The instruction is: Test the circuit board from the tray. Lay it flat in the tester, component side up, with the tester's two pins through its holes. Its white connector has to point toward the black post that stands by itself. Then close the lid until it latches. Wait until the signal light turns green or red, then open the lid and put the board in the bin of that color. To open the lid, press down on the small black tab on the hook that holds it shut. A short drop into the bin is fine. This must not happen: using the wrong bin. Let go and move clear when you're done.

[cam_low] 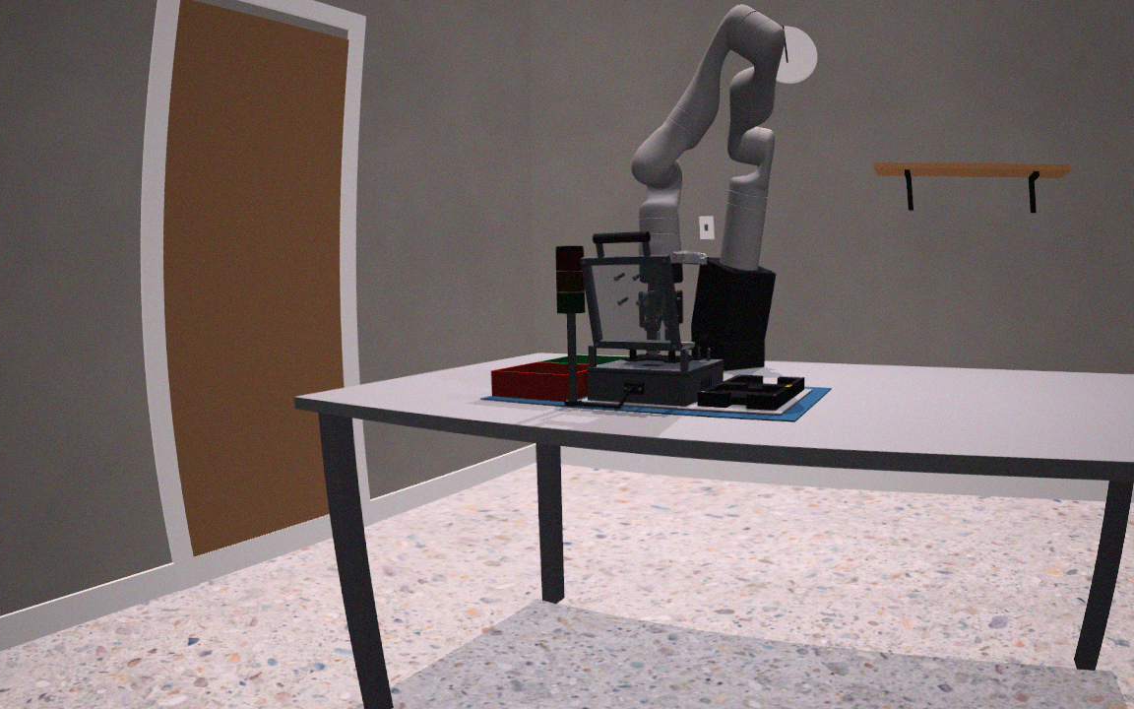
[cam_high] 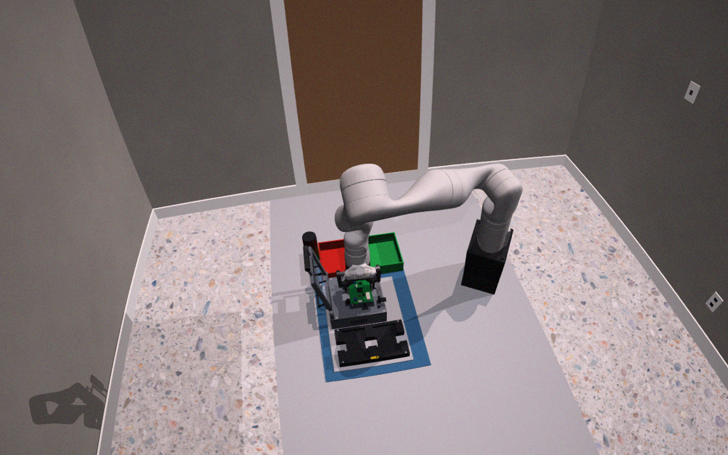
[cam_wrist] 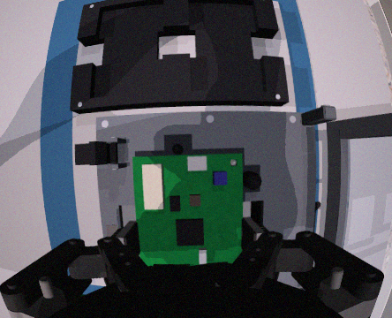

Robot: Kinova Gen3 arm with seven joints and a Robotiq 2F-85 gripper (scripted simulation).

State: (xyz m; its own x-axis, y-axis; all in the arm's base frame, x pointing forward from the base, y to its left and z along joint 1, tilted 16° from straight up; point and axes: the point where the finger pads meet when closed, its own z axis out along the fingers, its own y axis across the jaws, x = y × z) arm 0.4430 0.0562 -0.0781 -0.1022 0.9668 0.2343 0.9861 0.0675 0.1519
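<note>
Green on top, one circuit board [cam_high: 355, 287] [cam_wrist: 192, 183] is clamped between my two fingers [cam_high: 378, 276] [cam_low: 655, 317], low over the one tester [cam_high: 358, 319] [cam_low: 642, 386] [cam_wrist: 275, 141]; I cannot tell whether it is seated. Two bins, red [cam_high: 330, 259] [cam_low: 535, 384] and green [cam_high: 398, 265] [cam_low: 584, 360], and one tray [cam_high: 355, 344] [cam_low: 734, 390] [cam_wrist: 139, 79] sit nearer one long edge of the tabletop [cam_high: 468, 351] [cam_low: 950, 414] [cam_wrist: 11, 212].

Green circuit board [cam_high: 359, 293] [cam_wrist: 188, 208], component side up

Green board [cam_high: 359, 292] [cam_wrist: 189, 190], cream connector [cam_wrist: 153, 186].
</note>
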